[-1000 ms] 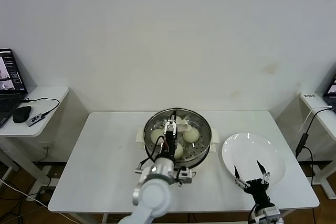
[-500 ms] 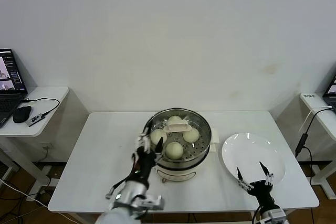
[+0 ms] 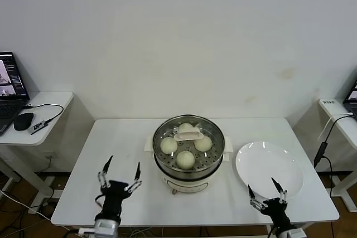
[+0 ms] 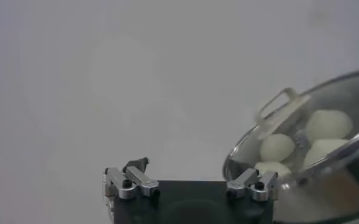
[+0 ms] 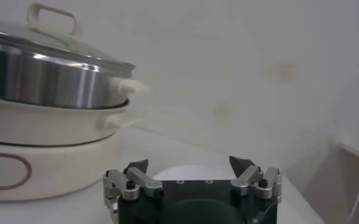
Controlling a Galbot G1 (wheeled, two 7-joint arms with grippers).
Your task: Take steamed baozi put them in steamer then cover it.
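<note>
Both grippers, left (image 3: 119, 177) and right (image 3: 267, 194), hang wide and empty, since the lid (image 3: 188, 136) covers the buns (image 3: 185, 159) in the steamer (image 3: 189, 166).

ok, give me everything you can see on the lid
The cover is a round clear glass lid with a metal rim and a cream-white bar handle at its centre. It sits flat and level on the steamer, closing it. Through the glass the steamed baozi show inside. Nothing grips it: the left gripper and right gripper hang open near the table's front edge, clear of it.
</note>
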